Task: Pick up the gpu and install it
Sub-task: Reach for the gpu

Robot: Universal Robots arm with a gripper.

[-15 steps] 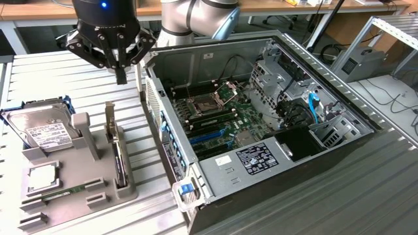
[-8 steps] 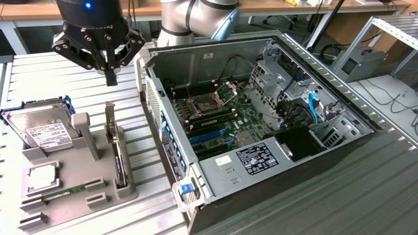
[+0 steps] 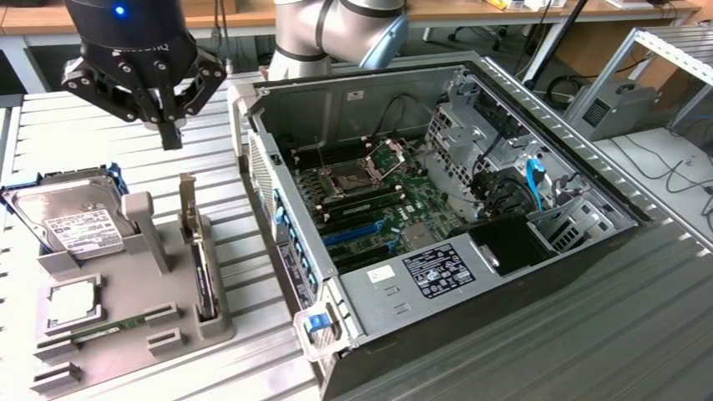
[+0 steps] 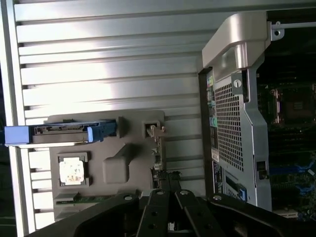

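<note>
pincer (image 3: 170, 138) pressed together, empty | graphics card (image 3: 199, 251) on edge in gray holder (image 3: 117, 355) | below pincer, nearer | long axis near-far

Open air separates tool (image 3: 169, 138) from gpu (image 3: 202, 267); case (image 3: 259, 159) alongside.

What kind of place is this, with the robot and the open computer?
Probably a robotics lab or workshop: a robot arm holds its gripper above a slatted metal table, where an open computer case and a gray tray of computer parts sit.
</note>
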